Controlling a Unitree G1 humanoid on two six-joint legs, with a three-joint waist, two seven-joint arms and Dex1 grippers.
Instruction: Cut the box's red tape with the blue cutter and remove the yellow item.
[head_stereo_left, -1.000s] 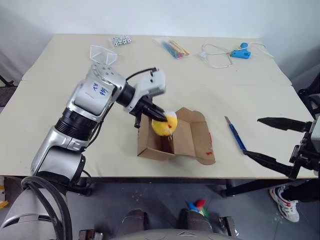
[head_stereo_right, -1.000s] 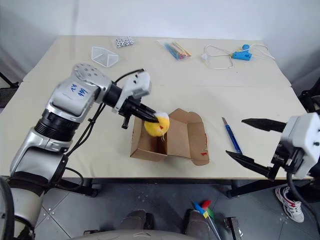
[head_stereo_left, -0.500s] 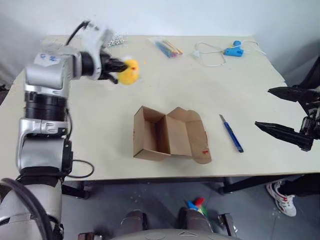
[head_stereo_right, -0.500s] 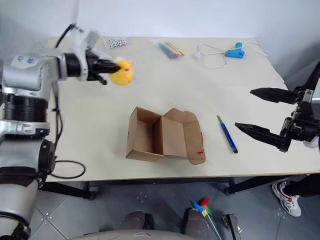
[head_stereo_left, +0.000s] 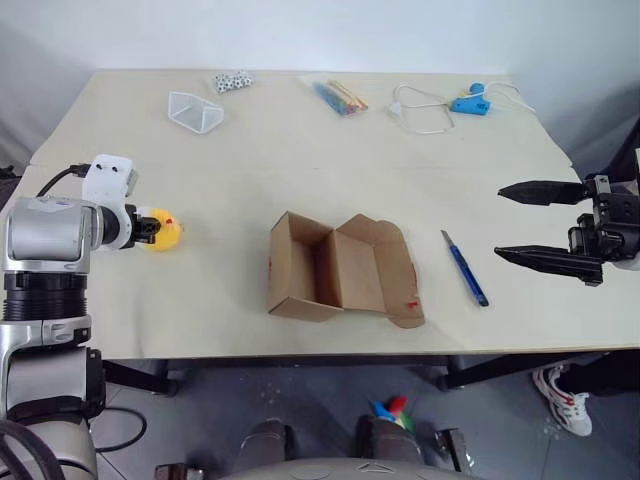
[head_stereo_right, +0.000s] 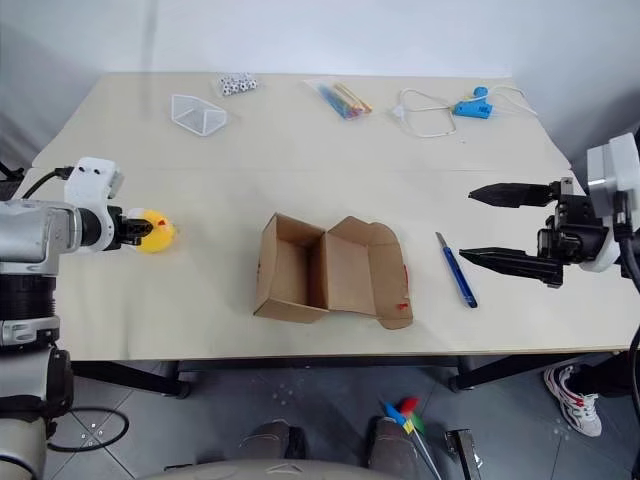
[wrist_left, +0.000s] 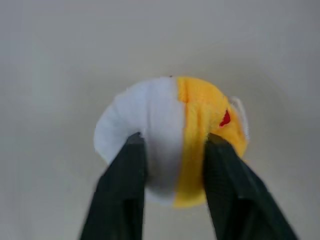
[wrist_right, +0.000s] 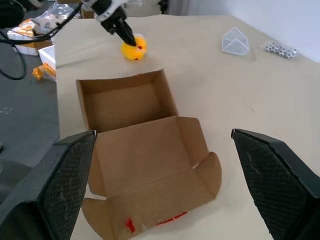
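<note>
The brown box (head_stereo_left: 335, 270) lies open in the middle of the table, empty, with red tape (head_stereo_left: 412, 304) on its right flap. The blue cutter (head_stereo_left: 466, 270) lies on the table just right of the box. The yellow item (head_stereo_left: 163, 230) rests on the table far to the left. My left gripper (head_stereo_left: 148, 229) has a black fingertip against each side of the yellow item (wrist_left: 200, 120), which has a white half and a red mark. My right gripper (head_stereo_left: 499, 222) hangs open right of the cutter, above the table's right edge, with nothing between its fingers.
Along the far side of the table lie a clear triangular container (head_stereo_left: 195, 110), several dice (head_stereo_left: 232, 81), a clear bag of coloured sticks (head_stereo_left: 340, 96) and a light-blue tool with a white cord (head_stereo_left: 465, 102). The box's open flaps reach towards the cutter.
My left arm lifted the yellow item out of the box, swung it left and brought it down onto the table at the left side. My right gripper moved slightly and stays open.
</note>
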